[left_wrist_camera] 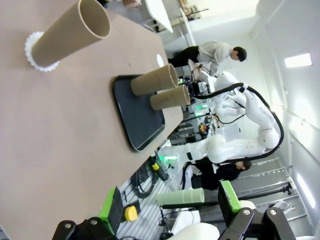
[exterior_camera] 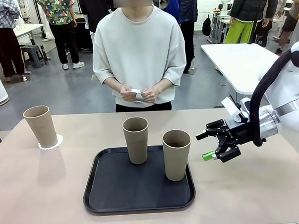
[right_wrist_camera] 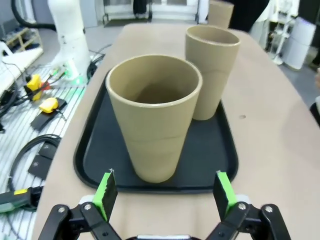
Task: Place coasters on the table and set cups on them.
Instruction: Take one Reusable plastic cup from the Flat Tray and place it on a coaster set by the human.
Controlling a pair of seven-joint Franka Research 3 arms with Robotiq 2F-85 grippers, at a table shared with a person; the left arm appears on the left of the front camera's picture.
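From the front, two cups (exterior_camera: 136,140) stand on the tray (exterior_camera: 118,195); a third cup (exterior_camera: 41,125) stands left of the tray on a coaster (exterior_camera: 55,143) on the table (exterior_camera: 39,196). The right hand (exterior_camera: 202,146) hovers just right of the tray, fingers apart, empty. In the left wrist view, the left hand (left_wrist_camera: 170,204) is spread wide, holding nothing. In the right wrist view, the fingers gape toward the nearer cup (right_wrist_camera: 152,117) on the tray, not touching it.

- The right gripper (exterior_camera: 203,146), jaws spread wide, hangs just right of the nearer cup (exterior_camera: 176,154), with only a short clear gap between them.
- The farther cup (exterior_camera: 136,140) stands behind and to the left, leaving a narrow gap between the two cups.
- The tray (exterior_camera: 108,193) has a raised rim, and its front half is free.
- Bare table (exterior_camera: 39,196) runs left to the left cup (exterior_camera: 41,125) on its coaster (exterior_camera: 56,142).
- The person's hands (exterior_camera: 139,94) are held at the far edge, well apart from the cups.
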